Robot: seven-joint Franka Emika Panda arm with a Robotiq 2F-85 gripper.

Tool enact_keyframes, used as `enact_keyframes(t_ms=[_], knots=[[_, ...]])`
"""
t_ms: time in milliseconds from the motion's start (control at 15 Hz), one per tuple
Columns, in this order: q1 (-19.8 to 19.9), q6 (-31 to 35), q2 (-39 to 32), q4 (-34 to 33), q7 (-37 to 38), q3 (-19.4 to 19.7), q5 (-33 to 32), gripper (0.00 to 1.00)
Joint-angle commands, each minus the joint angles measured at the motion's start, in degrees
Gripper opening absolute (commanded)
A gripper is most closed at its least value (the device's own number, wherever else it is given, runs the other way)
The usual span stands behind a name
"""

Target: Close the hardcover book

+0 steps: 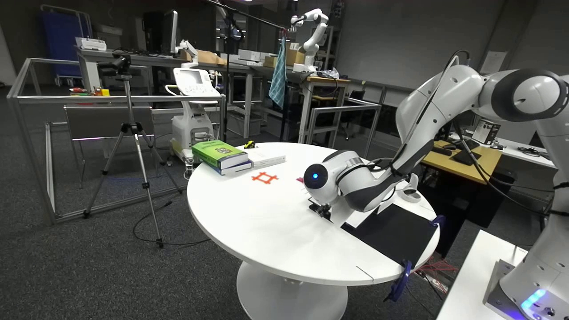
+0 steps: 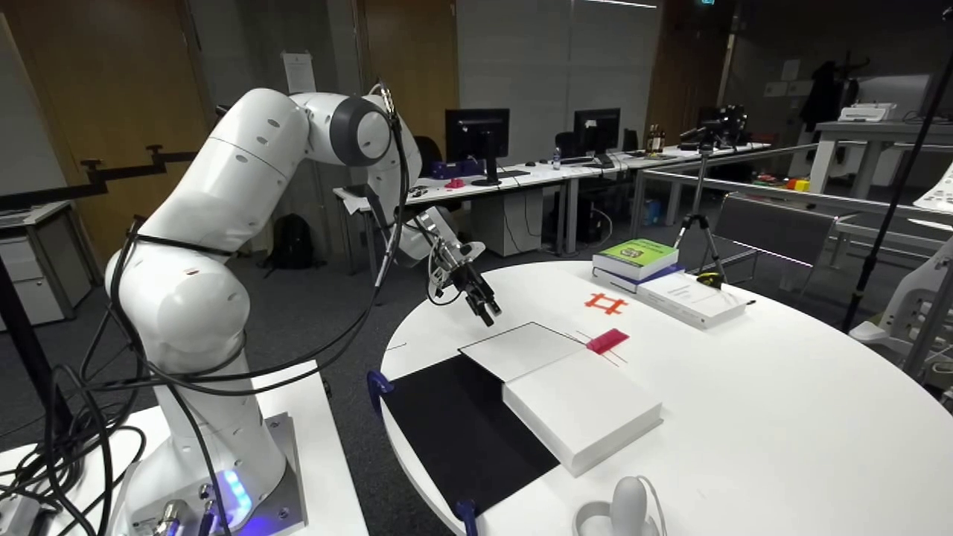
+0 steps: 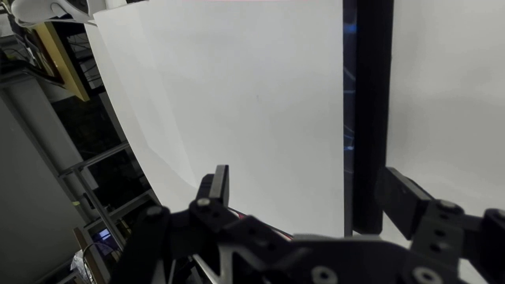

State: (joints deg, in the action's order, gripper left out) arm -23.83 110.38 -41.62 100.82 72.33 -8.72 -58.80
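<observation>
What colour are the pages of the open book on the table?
White. The pages show best in an exterior view.

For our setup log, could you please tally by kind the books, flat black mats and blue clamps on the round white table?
Books: 4 (open white-paged hardcover book, thick green-covered book, blue-covered book, white-covered book)
Mats: 1 (flat black rectangular mat)
Clamps: 2 (blue edge clamp, second blue edge clamp)
Total: 7
</observation>
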Motion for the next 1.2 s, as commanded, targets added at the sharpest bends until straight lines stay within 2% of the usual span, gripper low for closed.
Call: enact_keyframes(t_ms=[0,533,1133], knots=[[1.5,0.2,-0.3,-1.6,-4.0,-0.6,3.4,1.0],[2.7,3.9,-0.4,-1.9,-11.4,0.2,8.4,1.0],[3.1,8.0,-0.3,-1.6,-14.7,1.7,10.2,1.0]])
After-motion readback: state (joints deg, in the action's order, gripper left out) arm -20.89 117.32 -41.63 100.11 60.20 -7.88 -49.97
